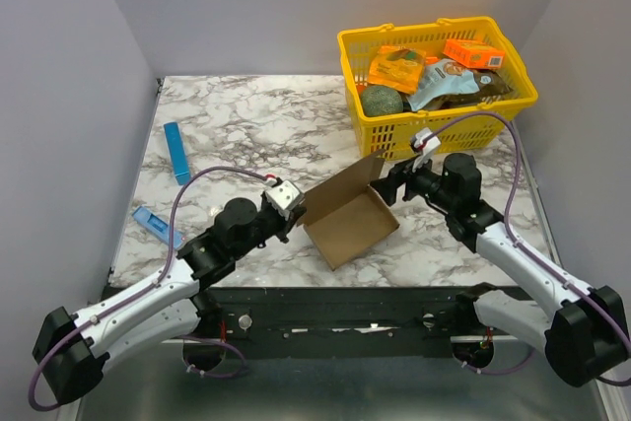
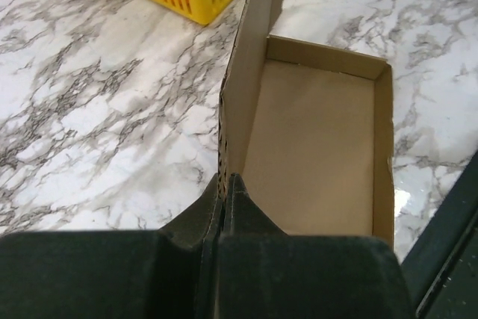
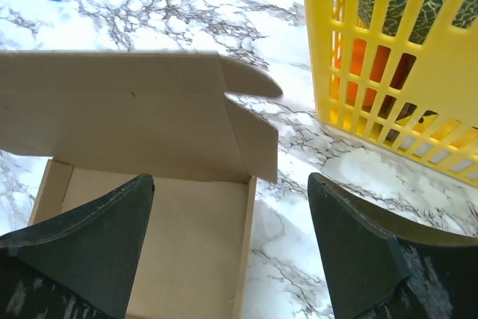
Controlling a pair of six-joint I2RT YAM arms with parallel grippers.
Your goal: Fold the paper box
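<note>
The marble table point(image 1: 246, 115) spreads under both arms. Just behind the right pincer point(image 1: 394, 182) stands the yellow basket point(image 1: 380, 135), so near that its slatted wall point(image 3: 388, 72) fills the right pincer's own view on its right side. Inside the basket lie orange packets point(image 1: 396, 68), a small orange box point(image 1: 473, 51) and a dark green round thing point(image 1: 381, 101), all well above and beyond the pincer's fingertips.

Between the two pincers sits the paper box point(image 1: 347, 224), a shallow brown tray with its low walls up and one long flap standing tall along the side that faces the basket. The left pincer point(image 1: 293, 214) is closed tight on the near end of that tall flap; seen from its wrist, the two dark fingers point(image 2: 190, 225) pinch the cardboard edge, and the open tray point(image 2: 314, 155) stretches away ahead and to their right.

The right pincer stands wide open at the far end of the same flap, gripping nothing. Its fingers point(image 3: 97, 237) straddle the tray's corner, and the flap with its rounded tab point(image 3: 250, 84) rises just ahead of them, between the pincer and the table beyond.

Well off to the left pincer's left lies a thin blue strip point(image 1: 177, 153), and nearer, beside that arm, a small blue carton point(image 1: 153, 221).
</note>
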